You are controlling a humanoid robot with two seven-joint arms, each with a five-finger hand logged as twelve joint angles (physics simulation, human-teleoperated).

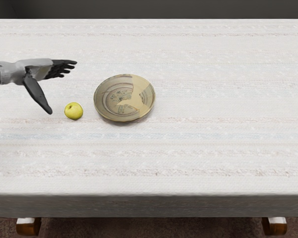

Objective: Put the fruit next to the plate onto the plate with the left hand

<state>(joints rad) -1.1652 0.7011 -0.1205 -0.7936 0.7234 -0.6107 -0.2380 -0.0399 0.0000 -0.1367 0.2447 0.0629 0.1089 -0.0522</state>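
The left hand hangs open and holds nothing, fingers spread and thumb splayed downward. The fruit sits on the table just past the thumb tip, near it but not touching. The plate lies farther out from the hand, close beside the fruit. The fruit looks small, round and smooth-skinned. It is probably light and firm, so it may roll or squirt out of a loose pinch. It is best taken from above, with fingers and thumb closing gently around its widest girth.
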